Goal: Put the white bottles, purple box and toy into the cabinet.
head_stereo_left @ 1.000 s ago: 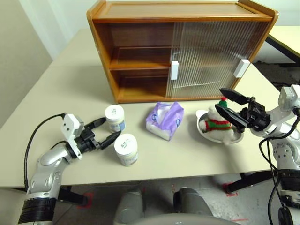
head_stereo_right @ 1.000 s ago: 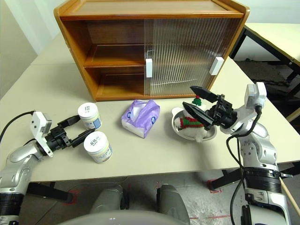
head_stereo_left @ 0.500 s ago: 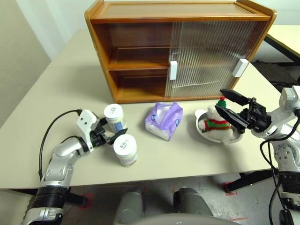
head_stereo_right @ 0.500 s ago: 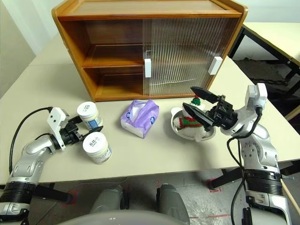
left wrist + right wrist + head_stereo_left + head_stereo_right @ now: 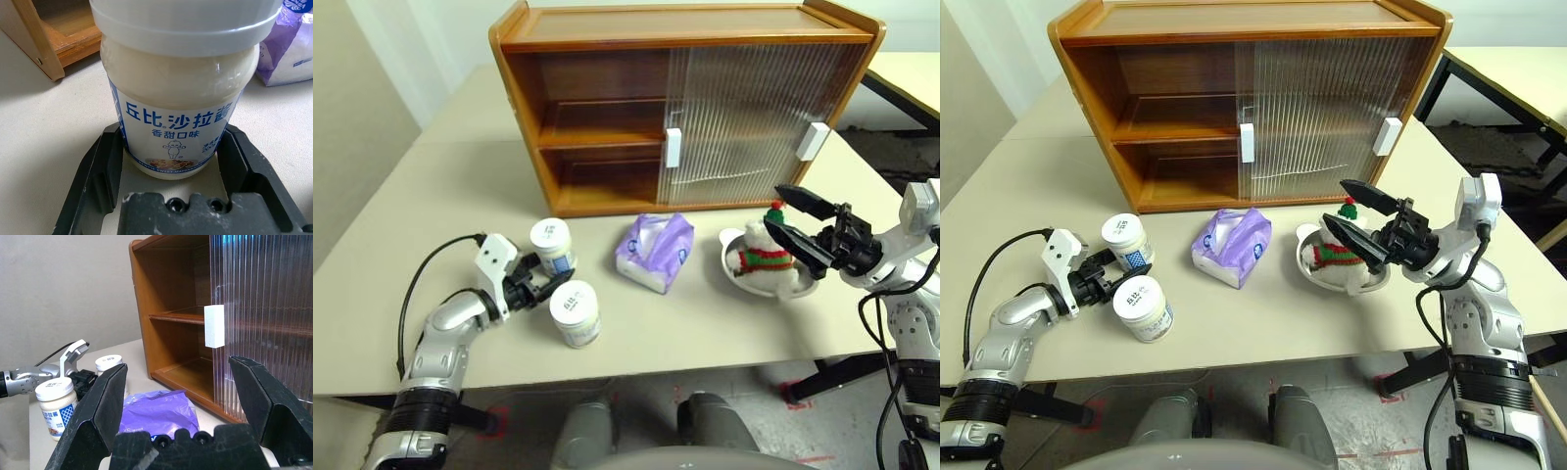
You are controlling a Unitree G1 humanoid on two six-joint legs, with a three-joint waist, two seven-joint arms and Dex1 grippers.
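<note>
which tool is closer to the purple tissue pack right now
Left. The left tool sits around a white bottle just beside the purple box; the right tool hovers farther off, above the toy.

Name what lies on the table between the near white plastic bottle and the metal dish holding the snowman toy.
The lavender-purple tissue box lies between the near white bottle and the shiny metal dish, seen from the head views.

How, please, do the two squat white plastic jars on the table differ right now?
The farther white jar sits nearer the brown wooden cabinet, between the left gripper's black fingers; the nearer white jar sits toward the table's front edge, beside that gripper. Both stand upright, lids on, with blue-printed labels.
</note>
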